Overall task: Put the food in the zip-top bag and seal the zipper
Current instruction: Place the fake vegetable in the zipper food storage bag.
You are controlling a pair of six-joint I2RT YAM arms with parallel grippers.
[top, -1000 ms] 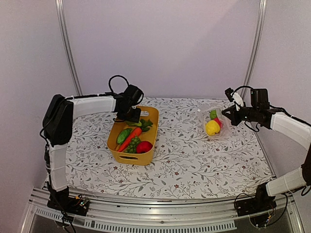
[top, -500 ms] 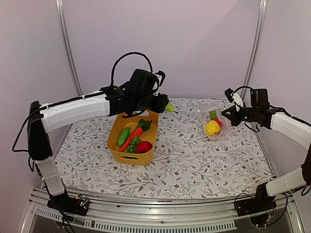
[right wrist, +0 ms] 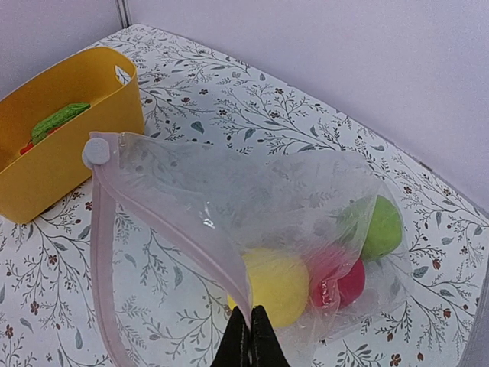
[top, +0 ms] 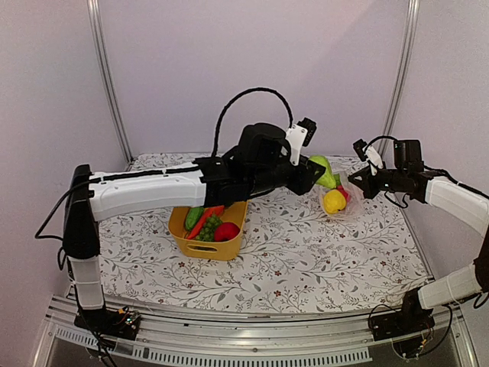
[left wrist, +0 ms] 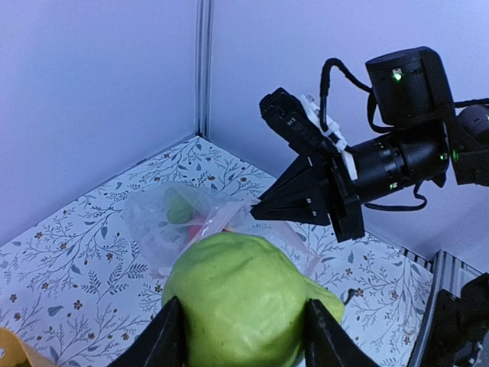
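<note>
My left gripper (top: pixel 315 174) is shut on a green toy pear (left wrist: pixel 248 302) and holds it in the air just left of the zip-top bag (top: pixel 340 195); the pear also shows in the top view (top: pixel 324 171). My right gripper (right wrist: pixel 250 336) is shut on the bag's pale pink zipper strip (right wrist: pixel 157 218) and holds the mouth up and open. Inside the bag (right wrist: pixel 290 222) lie a yellow piece (right wrist: pixel 279 283), a red piece (right wrist: pixel 348 281) and a green piece (right wrist: pixel 380 228). More food (top: pixel 210 223) lies in the yellow tub (top: pixel 206 246).
The yellow tub also shows at the left of the right wrist view (right wrist: pixel 65 138) with a green piece inside. The table has a floral cloth (top: pixel 306 252). Metal frame posts (top: pixel 103 76) and walls stand close behind and beside the table.
My left arm has lifted the green pear out of the tub and swung it right, up to the bag's mouth. My right gripper has held the bag still.
</note>
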